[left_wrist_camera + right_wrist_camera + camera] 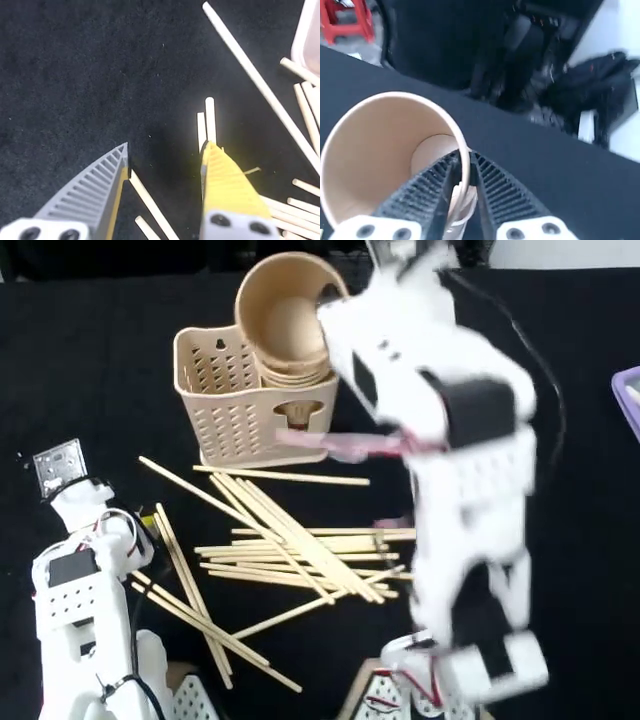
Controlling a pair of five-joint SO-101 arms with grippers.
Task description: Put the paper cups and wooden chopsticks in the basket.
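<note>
right gripper (465,156) clamped on cup (375,150) rim, cup tilted directly over basket (215,405); left gripper (165,147) spread over chopsticks (209,115).

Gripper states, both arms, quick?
Left gripper: open, holding nothing.
Right gripper: closed on the paper cup rim.

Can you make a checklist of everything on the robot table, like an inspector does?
Surface: black cloth all over.
Job's things: basket upright, cups stacked inside; one cup tilted above them; chopsticks scattered on the cloth.
Clutter: purple thing at the edge, unclear.
Tools: left tool open above chopsticks; right tool shut on the cup's rim.
Cables: black cable along the right arm.
Surroundings: red stool, dark bags behind.
</note>
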